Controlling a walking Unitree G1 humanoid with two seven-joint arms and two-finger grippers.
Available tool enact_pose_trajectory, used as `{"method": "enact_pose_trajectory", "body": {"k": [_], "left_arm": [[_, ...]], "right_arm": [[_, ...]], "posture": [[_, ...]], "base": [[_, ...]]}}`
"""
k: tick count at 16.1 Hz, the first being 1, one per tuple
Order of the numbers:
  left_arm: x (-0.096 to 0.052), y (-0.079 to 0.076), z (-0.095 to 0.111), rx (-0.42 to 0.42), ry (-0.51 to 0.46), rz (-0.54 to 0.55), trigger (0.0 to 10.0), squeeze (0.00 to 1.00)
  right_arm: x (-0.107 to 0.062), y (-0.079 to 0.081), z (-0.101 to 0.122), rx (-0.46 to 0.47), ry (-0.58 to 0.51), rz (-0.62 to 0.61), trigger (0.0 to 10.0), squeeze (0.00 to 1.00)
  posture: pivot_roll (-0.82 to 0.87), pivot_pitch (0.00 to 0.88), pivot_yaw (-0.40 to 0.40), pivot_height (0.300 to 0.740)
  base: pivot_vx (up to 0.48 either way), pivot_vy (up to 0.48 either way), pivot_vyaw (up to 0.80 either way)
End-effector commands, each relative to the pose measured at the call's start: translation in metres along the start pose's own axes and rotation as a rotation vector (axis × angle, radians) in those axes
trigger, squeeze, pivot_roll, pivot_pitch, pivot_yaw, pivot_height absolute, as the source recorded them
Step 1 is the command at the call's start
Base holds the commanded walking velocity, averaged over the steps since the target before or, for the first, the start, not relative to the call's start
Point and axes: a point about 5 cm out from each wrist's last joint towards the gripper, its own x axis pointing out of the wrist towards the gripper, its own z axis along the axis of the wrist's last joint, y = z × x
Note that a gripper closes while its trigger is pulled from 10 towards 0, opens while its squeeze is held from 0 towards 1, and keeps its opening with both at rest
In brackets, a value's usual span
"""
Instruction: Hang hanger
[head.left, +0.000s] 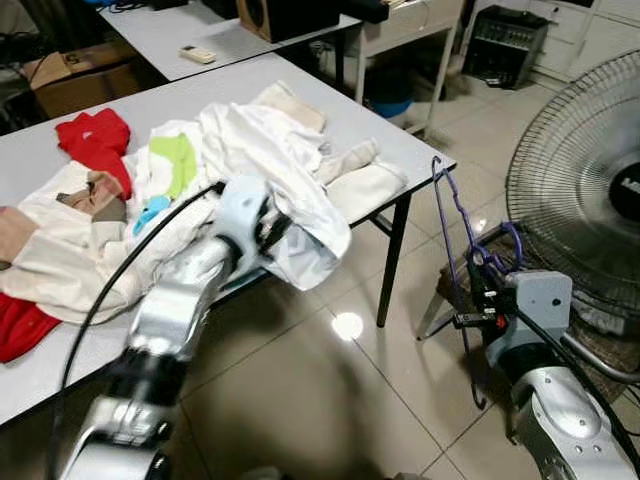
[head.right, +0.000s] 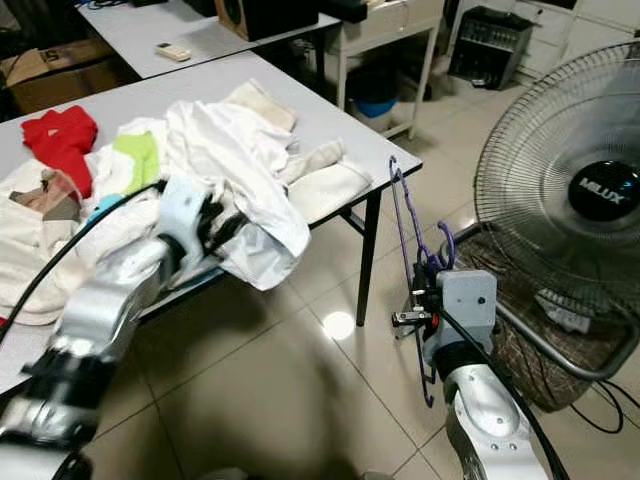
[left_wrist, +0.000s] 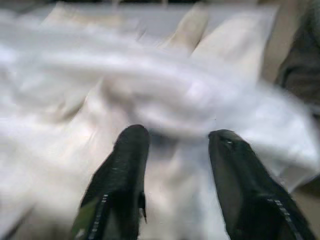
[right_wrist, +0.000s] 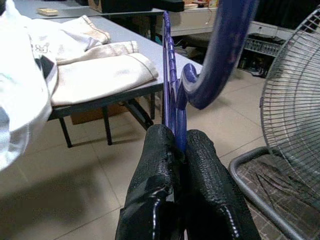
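Observation:
A purple plastic hanger (right_wrist: 222, 45) stands upright beside the table's right corner, with my right gripper (right_wrist: 176, 142) shut on it near the hook. In the left eye view this right gripper (head.left: 478, 295) is low at the right, near the fan. My left gripper (head.left: 272, 232) reaches over the table's front edge into a white shirt (head.left: 270, 150) that droops off the edge. The left wrist view shows its fingers (left_wrist: 127, 150) open, pressed against the blurred white cloth.
The grey table (head.left: 200, 95) carries a heap of clothes, including a red garment (head.left: 95, 140) and folded cream cloth (head.left: 365, 185). A large standing fan (head.left: 590, 190) is close on the right. A second table with a remote (head.left: 197, 54) stands behind. Tiled floor lies open below.

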Motion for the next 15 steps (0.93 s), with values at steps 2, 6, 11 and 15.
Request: {"method": "enact_pose_trajectory", "body": {"k": [2, 6, 11, 15], "left_arm": [[-0.006, -0.002, -0.003, 0.012, 0.037, 0.035, 10.0, 0.00], [-0.012, -0.009, -0.013, -0.030, 0.058, 0.088, 10.0, 0.00], [-0.005, -0.009, -0.017, -0.032, 0.075, 0.177, 10.0, 0.00], [0.000, -0.013, -0.018, -0.061, 0.083, 0.170, 2.9, 0.00]], "right_arm": [[0.001, 0.002, 0.005, 0.002, -0.020, 0.009, 10.0, 0.00], [0.003, 0.002, 0.005, -0.001, -0.025, 0.016, 10.0, 0.00], [0.004, 0.001, 0.006, -0.011, -0.032, 0.019, 10.0, 0.00], [0.003, 0.001, 0.006, -0.012, -0.031, 0.016, 10.0, 0.00]], "posture": [[0.00, 0.044, 0.072, 0.740], [0.00, 0.031, 0.068, 0.740], [-0.01, 0.018, 0.072, 0.740], [-0.01, 0.017, 0.075, 0.740]], "base": [[0.000, 0.000, 0.00], [0.000, 0.000, 0.00], [0.000, 0.000, 0.00], [0.000, 0.000, 0.00]]}}
